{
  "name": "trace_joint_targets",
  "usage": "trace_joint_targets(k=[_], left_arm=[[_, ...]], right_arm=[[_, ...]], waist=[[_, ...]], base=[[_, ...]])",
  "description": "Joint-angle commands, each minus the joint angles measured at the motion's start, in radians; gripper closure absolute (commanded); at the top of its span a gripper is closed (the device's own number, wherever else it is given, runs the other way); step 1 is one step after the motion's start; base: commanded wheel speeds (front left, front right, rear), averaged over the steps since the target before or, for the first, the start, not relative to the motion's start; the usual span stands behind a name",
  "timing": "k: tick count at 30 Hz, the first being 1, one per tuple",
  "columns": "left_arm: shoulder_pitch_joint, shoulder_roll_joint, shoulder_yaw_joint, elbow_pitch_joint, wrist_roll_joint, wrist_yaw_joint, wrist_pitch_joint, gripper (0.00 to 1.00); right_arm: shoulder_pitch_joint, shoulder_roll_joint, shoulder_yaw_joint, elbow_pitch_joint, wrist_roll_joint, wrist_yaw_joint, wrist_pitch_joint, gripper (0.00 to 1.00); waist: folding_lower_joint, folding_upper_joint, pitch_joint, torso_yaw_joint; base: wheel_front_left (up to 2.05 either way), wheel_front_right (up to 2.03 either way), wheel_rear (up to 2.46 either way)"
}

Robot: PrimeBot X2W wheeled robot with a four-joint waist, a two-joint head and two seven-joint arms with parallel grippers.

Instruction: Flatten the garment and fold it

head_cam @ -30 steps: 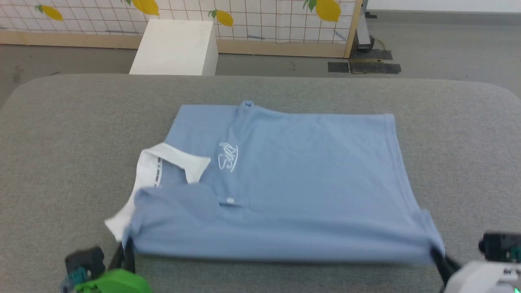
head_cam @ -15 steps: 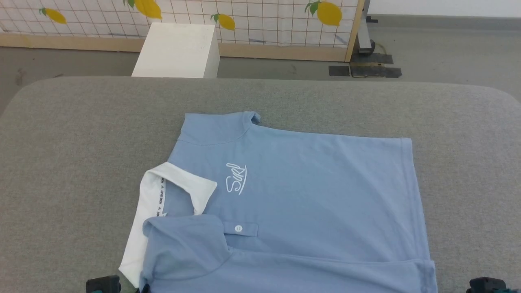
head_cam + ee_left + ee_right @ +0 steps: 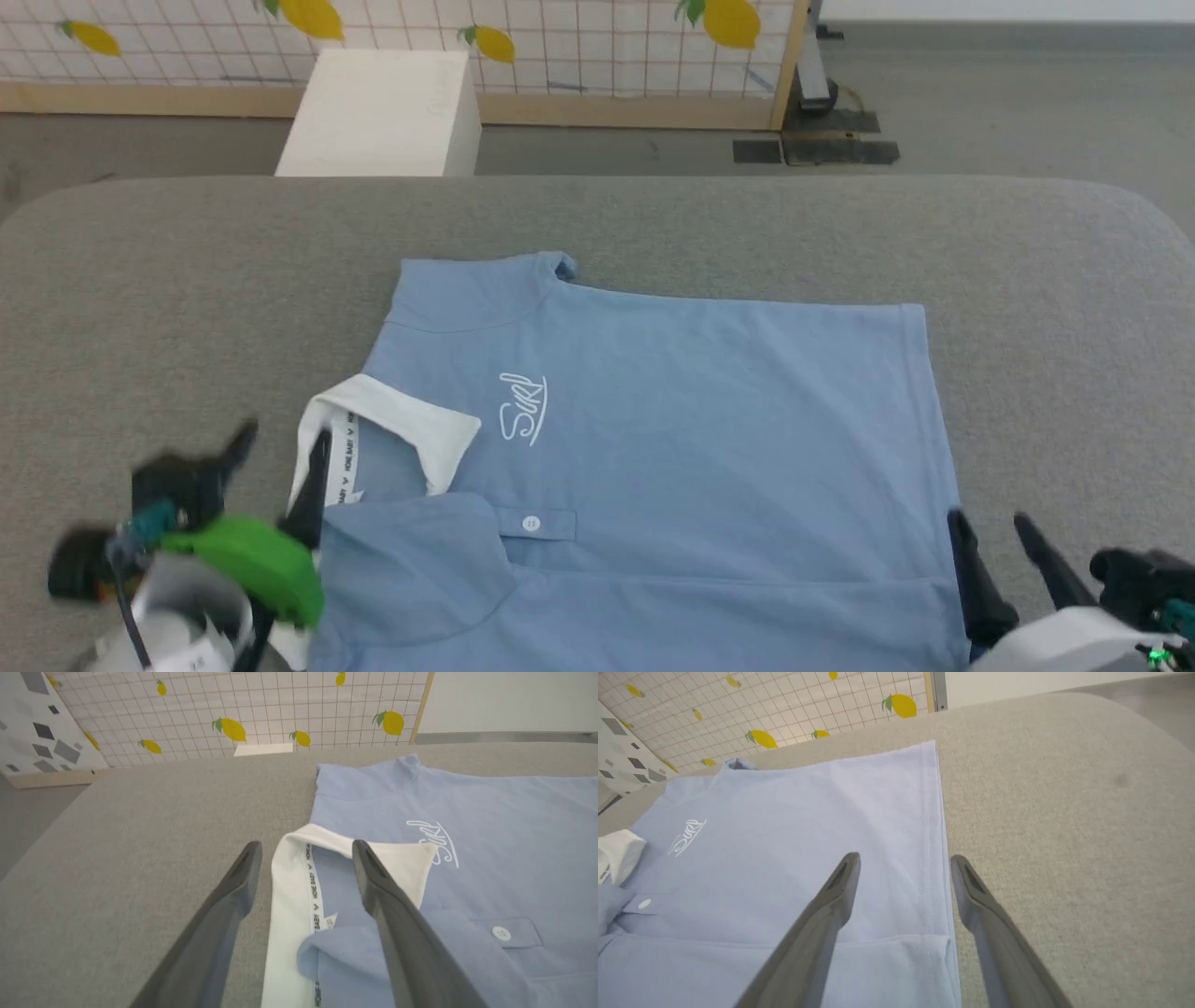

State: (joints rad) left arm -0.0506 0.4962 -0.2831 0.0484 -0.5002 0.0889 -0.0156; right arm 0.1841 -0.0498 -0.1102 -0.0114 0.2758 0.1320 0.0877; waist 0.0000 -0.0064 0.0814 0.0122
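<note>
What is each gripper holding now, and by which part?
Nothing is held: left gripper and right gripper stand open over the light blue polo shirt.

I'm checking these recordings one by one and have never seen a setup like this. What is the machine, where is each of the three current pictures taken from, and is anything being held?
This is a wheeled robot with two arms, each ending in a two-fingered gripper. The wide picture comes from a camera on its head, looking down at a grey padded table. The other two come from a camera on each wrist, looking along that gripper's own dark fingers.

On the table lies a light blue polo shirt, its white collar toward the robot's left and its near edge folded over. The left gripper is open at the collar, and the right gripper is open at the shirt's hem. Neither holds anything.

Behind the table stand a white box and a lemon-patterned panel.
</note>
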Motion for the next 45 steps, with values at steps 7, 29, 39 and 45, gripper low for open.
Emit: trace_joint_targets(k=[7, 29, 39, 45], left_arm=[[-0.330, 0.031, -0.026, 0.077, 0.026, -0.136, -0.009, 0.00], [-0.826, 0.093, -0.132, 0.464, -0.121, -0.170, 0.661, 0.00], [-0.806, 0.116, -0.149, 0.409, -0.127, -0.143, 0.749, 1.00], [-0.811, 0.108, -0.149, 0.369, -0.144, -0.148, 0.749, 1.00]], right_arm=[[-0.123, 0.000, 0.049, -0.046, -0.065, -0.001, -0.162, 0.00], [-0.315, 0.000, 0.116, -0.037, -0.042, -0.001, -0.207, 0.00], [-0.467, 0.000, 0.133, -0.007, -0.136, -0.001, -0.087, 0.00], [-0.686, -0.017, 0.181, 0.128, -0.155, -0.001, 0.067, 0.00]], waist=[[0.0000, 0.0064, 0.145, -0.074], [0.0000, 0.0064, 0.392, -0.210], [0.0000, 0.0064, 0.387, -0.203], [0.0000, 0.0064, 0.406, -0.190]], base=[[0.00, 0.00, 0.00], [0.00, 0.00, 0.00], [0.00, 0.00, 0.00], [0.00, 0.00, 0.00]])
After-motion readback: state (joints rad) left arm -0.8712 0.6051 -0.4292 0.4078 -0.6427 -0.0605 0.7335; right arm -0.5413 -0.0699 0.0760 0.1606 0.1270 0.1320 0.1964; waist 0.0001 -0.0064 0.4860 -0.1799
